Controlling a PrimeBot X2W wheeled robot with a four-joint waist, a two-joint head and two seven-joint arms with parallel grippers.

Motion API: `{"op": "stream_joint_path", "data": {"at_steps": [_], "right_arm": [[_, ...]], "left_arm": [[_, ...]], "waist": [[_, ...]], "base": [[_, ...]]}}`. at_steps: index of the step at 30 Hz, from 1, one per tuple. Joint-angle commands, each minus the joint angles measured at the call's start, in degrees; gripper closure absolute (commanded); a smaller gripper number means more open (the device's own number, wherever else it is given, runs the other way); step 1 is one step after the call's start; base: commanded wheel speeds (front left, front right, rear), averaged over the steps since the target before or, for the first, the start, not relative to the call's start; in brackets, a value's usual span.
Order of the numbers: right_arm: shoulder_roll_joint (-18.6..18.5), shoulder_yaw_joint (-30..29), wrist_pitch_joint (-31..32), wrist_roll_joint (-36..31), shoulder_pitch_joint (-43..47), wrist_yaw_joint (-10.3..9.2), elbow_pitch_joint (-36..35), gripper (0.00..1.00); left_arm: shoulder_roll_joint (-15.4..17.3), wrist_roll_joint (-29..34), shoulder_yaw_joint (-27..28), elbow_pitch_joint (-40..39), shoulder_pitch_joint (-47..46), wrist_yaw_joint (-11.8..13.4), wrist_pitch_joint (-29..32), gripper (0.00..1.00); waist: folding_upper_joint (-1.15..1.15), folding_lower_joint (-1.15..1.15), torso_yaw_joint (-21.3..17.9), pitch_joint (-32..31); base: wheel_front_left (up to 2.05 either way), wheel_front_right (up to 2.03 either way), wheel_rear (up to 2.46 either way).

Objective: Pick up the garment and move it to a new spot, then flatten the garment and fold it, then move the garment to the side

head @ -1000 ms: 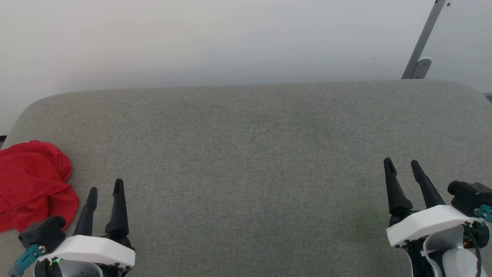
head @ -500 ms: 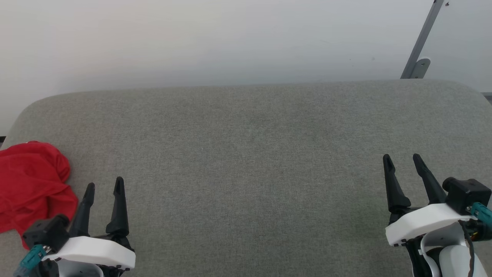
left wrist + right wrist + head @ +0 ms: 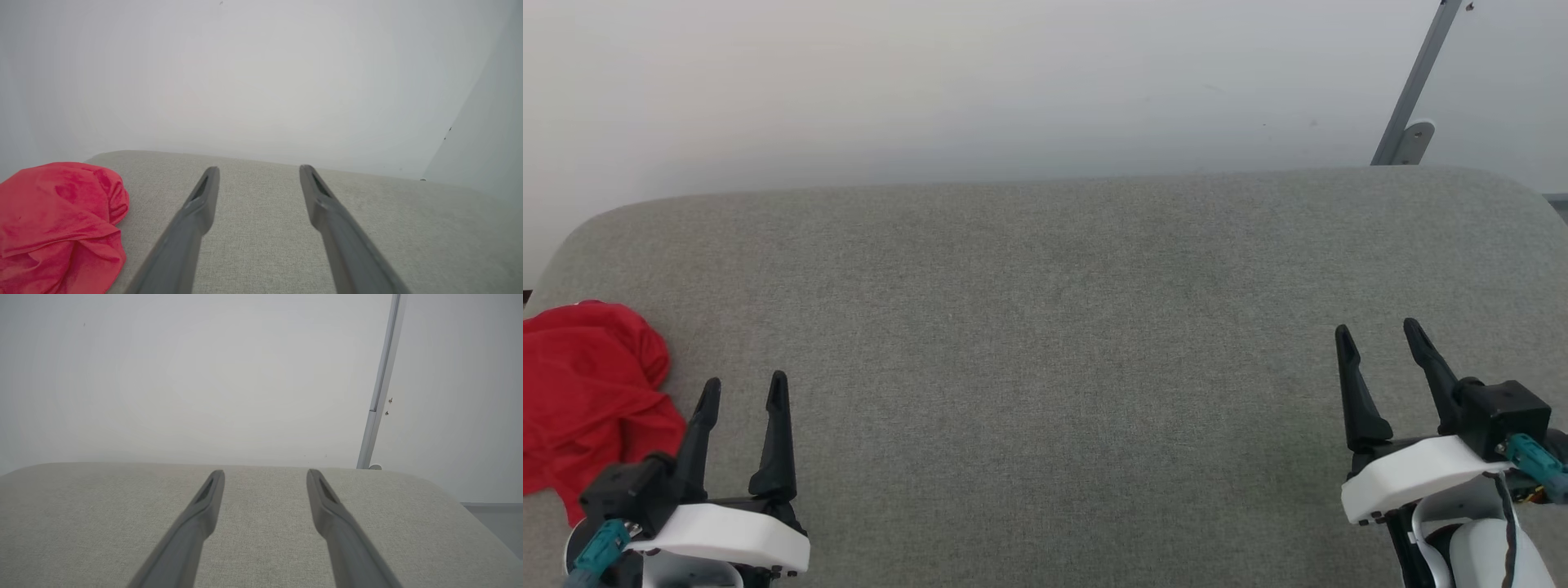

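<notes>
The garment is a crumpled bright red heap at the far left edge of the grey padded surface; it also lies at the lower left of the left wrist view as the garment. My left gripper hovers open just to the right of the heap, apart from it, with nothing between its fingers. Far across on the right, my right gripper stands open and empty over bare fabric, its fingers pointing at the wall.
A pale wall rises behind the padded surface's rounded far edge. A grey metal post with a small bracket stands at the back right, seen also as the post in the right wrist view.
Both grippers turned slightly in place over the surface. The left one kept its fingers spread as wide as before. The garment lies unchanged.
</notes>
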Motion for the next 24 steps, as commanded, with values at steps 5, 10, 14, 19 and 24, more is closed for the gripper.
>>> {"op": "stream_joint_path", "data": {"at_steps": [5, 10, 14, 19, 24], "right_arm": [[-0.3, 0.3, -1.7, -3.2, -0.6, 0.34, 0.3, 0.00], [-0.2, 0.6, -2.4, -5.5, -0.7, 0.35, 0.7, 0.00], [-0.1, 0.6, -2.7, -6.5, -0.7, 0.36, 0.8, 0.00], [-0.1, 0.2, -3.1, -6.5, -0.8, 0.36, 1.1, 0.00], [0.1, -0.1, -3.4, -6.7, -0.6, 0.36, 1.3, 0.00]], "left_arm": [[0.2, 2.7, 0.3, -0.4, 0.3, -0.4, -0.9, 0.00], [0.1, 4.5, 0.6, -0.6, 0.5, -0.7, -1.4, 0.00], [0.0, 5.3, 0.8, -0.6, 0.6, -0.9, -1.6, 0.00], [-0.3, 5.6, 1.1, -0.5, 0.6, -1.4, -1.6, 0.00], [-0.5, 5.6, 1.4, -0.4, 0.7, -1.5, -1.6, 0.00]], "waist": [[0.00, 0.00, 0.0, 0.0], [0.00, 0.00, -0.1, 0.0], [0.00, 0.00, -0.1, 0.0], [0.00, 0.00, -0.2, -0.1], [0.00, 0.00, -0.2, -0.1]], "base": [[0.00, 0.00, 0.00], [0.00, 0.00, 0.00], [0.00, 0.00, 0.00], [0.00, 0.00, 0.00], [0.00, 0.00, 0.00]]}}
